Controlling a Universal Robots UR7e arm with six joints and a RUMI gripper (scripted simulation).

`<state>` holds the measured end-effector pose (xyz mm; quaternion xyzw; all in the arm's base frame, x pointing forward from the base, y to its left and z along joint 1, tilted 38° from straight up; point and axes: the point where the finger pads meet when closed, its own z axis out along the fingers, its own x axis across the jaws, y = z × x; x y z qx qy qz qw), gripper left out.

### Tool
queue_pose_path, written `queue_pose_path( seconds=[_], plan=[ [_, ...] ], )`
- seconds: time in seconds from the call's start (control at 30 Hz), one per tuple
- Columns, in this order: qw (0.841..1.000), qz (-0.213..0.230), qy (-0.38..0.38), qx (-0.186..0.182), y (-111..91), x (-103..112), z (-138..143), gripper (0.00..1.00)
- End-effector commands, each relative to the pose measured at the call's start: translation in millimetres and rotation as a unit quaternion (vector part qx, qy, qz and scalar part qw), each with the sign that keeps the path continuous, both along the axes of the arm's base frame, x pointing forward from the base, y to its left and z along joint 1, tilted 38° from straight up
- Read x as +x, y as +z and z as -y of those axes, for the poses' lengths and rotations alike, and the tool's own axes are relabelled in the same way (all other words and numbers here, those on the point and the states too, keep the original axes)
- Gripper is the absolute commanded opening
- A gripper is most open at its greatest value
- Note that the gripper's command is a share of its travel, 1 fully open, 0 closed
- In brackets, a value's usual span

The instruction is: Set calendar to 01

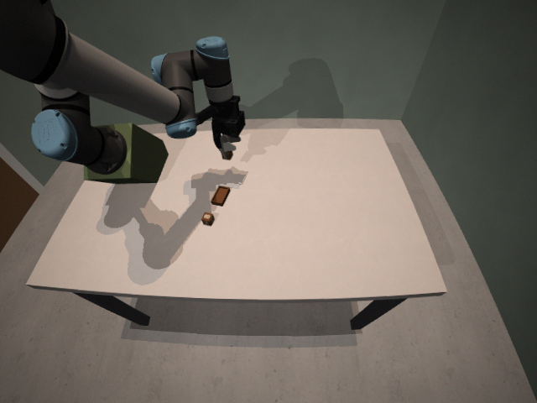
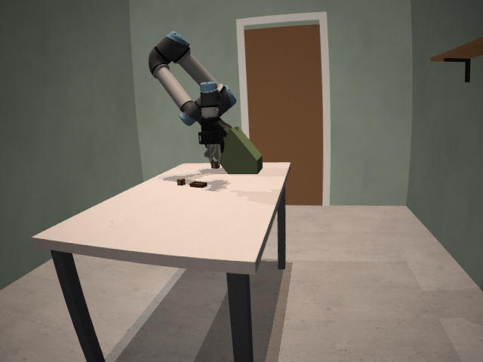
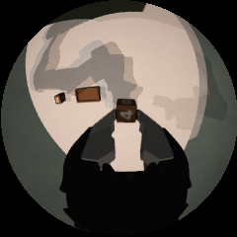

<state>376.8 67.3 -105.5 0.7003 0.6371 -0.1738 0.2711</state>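
Note:
My gripper (image 1: 225, 151) (image 2: 214, 161) (image 3: 125, 110) is shut on a brown wooden cube (image 1: 228, 154) (image 2: 214, 165) (image 3: 126, 110) and holds it above the table, beyond one end of the tray. In the wrist view this cube shows a 4 turned on its side; the digit on its face above that is too dark to read. The brown tray (image 1: 221, 196) (image 2: 198, 185) (image 3: 88, 94) lies empty on the table. The other cube (image 1: 207, 218) (image 2: 180, 182) (image 3: 59, 98) sits on the table off the tray's other end, with a pale digit on top, perhaps an 8.
The green arm base (image 1: 145, 156) (image 2: 241, 155) stands at one end of the white table (image 1: 329, 208) (image 2: 187, 218). A wall is close behind the table's far edge in the top view. Arm shadows fall around the tray.

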Motion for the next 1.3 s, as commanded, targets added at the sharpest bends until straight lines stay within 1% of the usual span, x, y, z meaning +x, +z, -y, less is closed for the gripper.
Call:
queue_pose_path(
  seconds=[0.0,0.37,0.43,0.53,0.6,0.7,0.77,1.27],
  plan=[
    [1.000,0.000,-0.001,0.000,4,0,-3,0.10],
    [1.000,0.000,-0.001,0.000,6,0,-2,0.10],
    [1.000,-0.001,-0.001,0.000,14,-1,6,0.10],
    [1.000,-0.001,0.000,0.001,37,-4,30,0.10],
    [1.000,-0.001,0.000,0.001,37,-4,30,0.10],
    [1.000,-0.001,0.000,0.000,58,-9,53,0.10],
    [1.000,-0.001,0.000,0.000,65,-12,61,0.10],
    [1.000,-0.001,0.000,-0.001,66,-13,63,0.10]
  ],
)
